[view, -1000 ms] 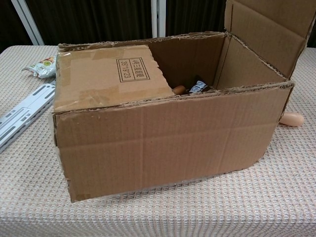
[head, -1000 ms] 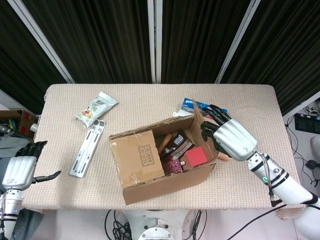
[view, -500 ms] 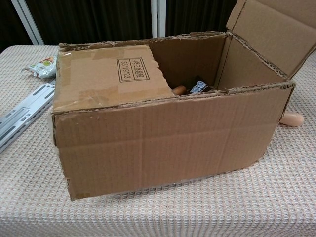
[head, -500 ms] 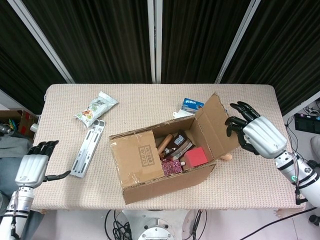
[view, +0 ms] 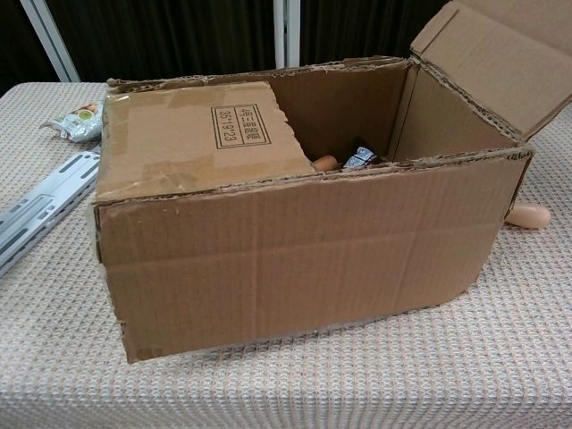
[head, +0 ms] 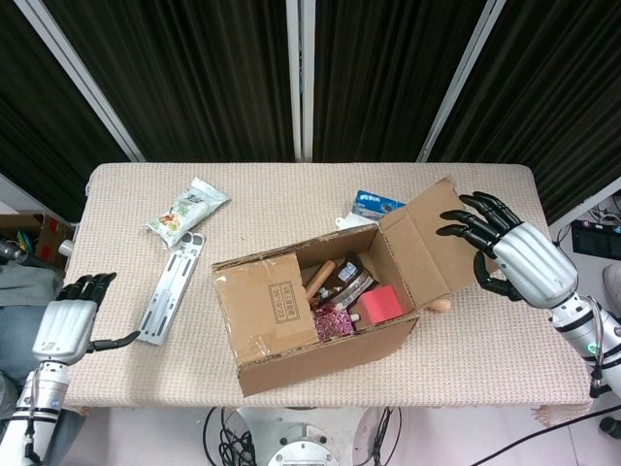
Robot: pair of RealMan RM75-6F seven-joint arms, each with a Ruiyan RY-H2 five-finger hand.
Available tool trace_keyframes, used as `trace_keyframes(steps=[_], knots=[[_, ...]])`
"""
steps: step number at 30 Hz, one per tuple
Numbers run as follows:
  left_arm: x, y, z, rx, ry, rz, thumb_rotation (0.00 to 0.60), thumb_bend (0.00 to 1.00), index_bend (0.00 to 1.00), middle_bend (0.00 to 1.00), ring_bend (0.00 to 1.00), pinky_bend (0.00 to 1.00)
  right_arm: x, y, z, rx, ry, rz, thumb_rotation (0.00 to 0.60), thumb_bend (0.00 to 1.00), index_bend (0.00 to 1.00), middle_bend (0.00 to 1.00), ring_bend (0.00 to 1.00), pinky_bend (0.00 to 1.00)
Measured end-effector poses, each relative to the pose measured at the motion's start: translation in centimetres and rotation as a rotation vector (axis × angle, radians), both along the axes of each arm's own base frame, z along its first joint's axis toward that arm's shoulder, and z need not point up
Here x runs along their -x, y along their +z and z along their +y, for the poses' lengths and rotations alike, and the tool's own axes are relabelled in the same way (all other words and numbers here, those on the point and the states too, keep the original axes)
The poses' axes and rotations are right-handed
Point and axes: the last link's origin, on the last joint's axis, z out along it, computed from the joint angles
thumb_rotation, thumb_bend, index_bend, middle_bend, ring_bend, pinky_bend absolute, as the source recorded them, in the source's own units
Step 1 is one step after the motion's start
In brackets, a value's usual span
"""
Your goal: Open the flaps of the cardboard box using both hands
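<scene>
While both spread hands hold nothing, bracket (head: 171,288) and snack packet (head: 187,211) lie left of the box (head: 315,316).

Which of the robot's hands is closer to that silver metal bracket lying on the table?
Left. The left hand hovers just off the table edge beside the bracket; the right hand is far across, past the cardboard box.

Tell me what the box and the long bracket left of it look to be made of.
Box: brown corrugated cardboard, matte; fluted ridges show along its torn edges. Bracket: probably metal, pale silver with a dull sheen and punched holes, though painted plastic cannot be ruled out.
</scene>
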Motion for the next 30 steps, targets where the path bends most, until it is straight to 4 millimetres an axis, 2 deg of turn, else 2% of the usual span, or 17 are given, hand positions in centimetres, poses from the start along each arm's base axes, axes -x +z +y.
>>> trace_keyframes(steps=[4, 9, 14, 17, 22, 27, 28, 30], knots=[[0.1, 0.4, -0.2, -0.009, -0.002, 0.001, 0.242, 0.0, 0.1, 0.12, 0.11, 0.21, 0.6, -0.4, -0.1, -0.027, -0.033, 0.005, 0.6, 0.78, 0.2, 0.19, 0.0, 0.0], [0.0, 0.9, 0.0, -0.016, -0.021, 0.003, 0.24, 0.0, 0.1, 0.12, 0.11, 0.21, 1.2, -0.2, 0.4, 0.023, -0.015, -0.04, 0.6, 0.78, 0.0, 0.02, 0.0, 0.0], [-1.5, 1.1, 1.3, -0.005, -0.096, -0.039, 0.27, 0.0, 0.1, 0.15, 0.11, 0.21, 3.4, 0.0, 1.9, 0.165, -0.02, -0.075, 0.6, 0.75, 0.0, 0.0, 0.0, 0.0], [-3.5, 1.1, 2.8, 0.014, -0.184, -0.111, 0.279, 0.0, 0.13, 0.19, 0.11, 0.21, 4.8, 0.2, 2.4, 0.2, -0.056, -0.104, 0.6, 0.74, 0.0, 0.0, 0.0, 0.0], [-9.1, 0.1, 6.7, 0.13, -0.381, -0.285, 0.268, 0.0, 0.17, 0.21, 0.11, 0.21, 7.3, 0.9, 3.9, 0.224, -0.133, -0.176, 0.6, 0.73, 0.0, 0.0, 0.0, 0.0], [-15.9, -3.4, 10.1, 0.374, -0.543, -0.381, 0.261, 0.0, 0.2, 0.22, 0.11, 0.21, 7.4, 1.8, 5.1, 0.254, -0.152, -0.203, 0.6, 0.73, 0.0, 0.0, 0.0, 0.0], [-16.9, -4.3, 10.5, 0.417, -0.566, -0.382, 0.245, 0.0, 0.22, 0.22, 0.11, 0.21, 7.3, 2.0, 5.4, 0.261, -0.155, -0.21, 0.6, 0.73, 0.0, 0.0, 0.0, 0.0], [-19.0, -6.2, 11.4, 0.501, -0.61, -0.381, 0.153, 0.0, 0.28, 0.26, 0.11, 0.21, 7.2, 2.4, 5.9, 0.275, -0.158, -0.218, 0.6, 0.73, 0.0, 0.0, 0.0, 0.0]])
